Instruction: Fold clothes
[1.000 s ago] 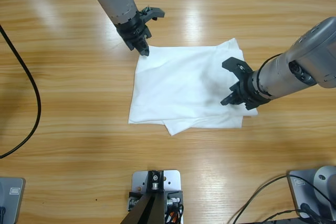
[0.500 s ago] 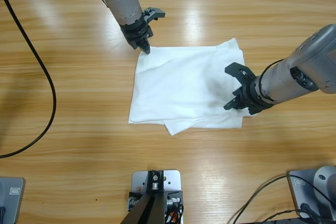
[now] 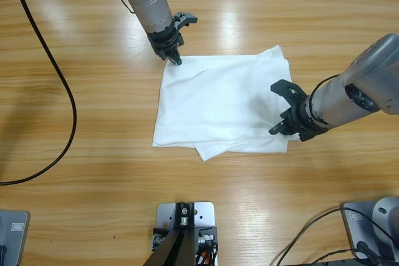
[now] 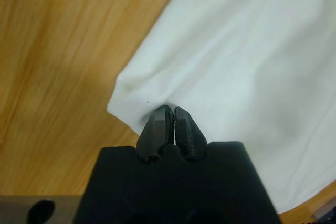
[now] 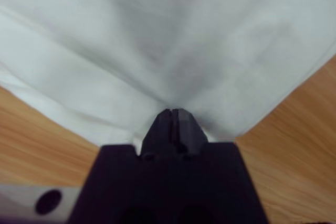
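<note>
shirt (image 3: 221, 104) — folded white slab, mid-table (image 3: 93, 154) | left gripper (image 3: 174, 58) resting shut on its far-left corner | right gripper (image 3: 282, 126) resting on the near-right edge (jaws together on top of cloth) | grippers sit on opposite corners — cloth lies between them, neither holding its corner

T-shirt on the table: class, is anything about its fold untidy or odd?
Yes. The T-shirt is folded unevenly: a lower layer sticks out past the front edge left of its middle, and the far right corner juts out. The left tool and right tool each rest shut on a corner, puckering the cloth.
</note>
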`<state>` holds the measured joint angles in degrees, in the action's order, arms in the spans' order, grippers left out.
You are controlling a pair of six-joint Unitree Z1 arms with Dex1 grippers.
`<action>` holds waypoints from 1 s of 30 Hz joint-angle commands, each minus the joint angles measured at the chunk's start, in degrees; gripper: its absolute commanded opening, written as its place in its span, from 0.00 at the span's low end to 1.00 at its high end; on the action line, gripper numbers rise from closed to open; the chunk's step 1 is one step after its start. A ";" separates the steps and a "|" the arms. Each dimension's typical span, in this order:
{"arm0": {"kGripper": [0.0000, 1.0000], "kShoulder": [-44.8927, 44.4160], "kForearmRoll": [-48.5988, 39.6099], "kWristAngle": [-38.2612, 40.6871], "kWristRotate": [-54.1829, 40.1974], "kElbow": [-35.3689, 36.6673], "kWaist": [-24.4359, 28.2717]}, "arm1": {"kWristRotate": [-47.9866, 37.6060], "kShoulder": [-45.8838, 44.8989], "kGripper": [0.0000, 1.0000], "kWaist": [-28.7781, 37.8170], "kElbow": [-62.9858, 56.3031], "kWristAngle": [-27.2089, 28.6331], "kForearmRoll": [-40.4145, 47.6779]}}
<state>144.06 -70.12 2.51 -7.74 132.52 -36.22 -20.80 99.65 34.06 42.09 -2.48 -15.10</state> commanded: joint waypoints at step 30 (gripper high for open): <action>0.00 -3.36 -6.74 5.97 0.20 9.58 1.14 | -2.93 -2.19 0.00 0.48 -1.93 0.37 -4.48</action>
<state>144.84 -76.87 -5.65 2.56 136.80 -30.90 -23.08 98.00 34.06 41.73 -2.48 -18.87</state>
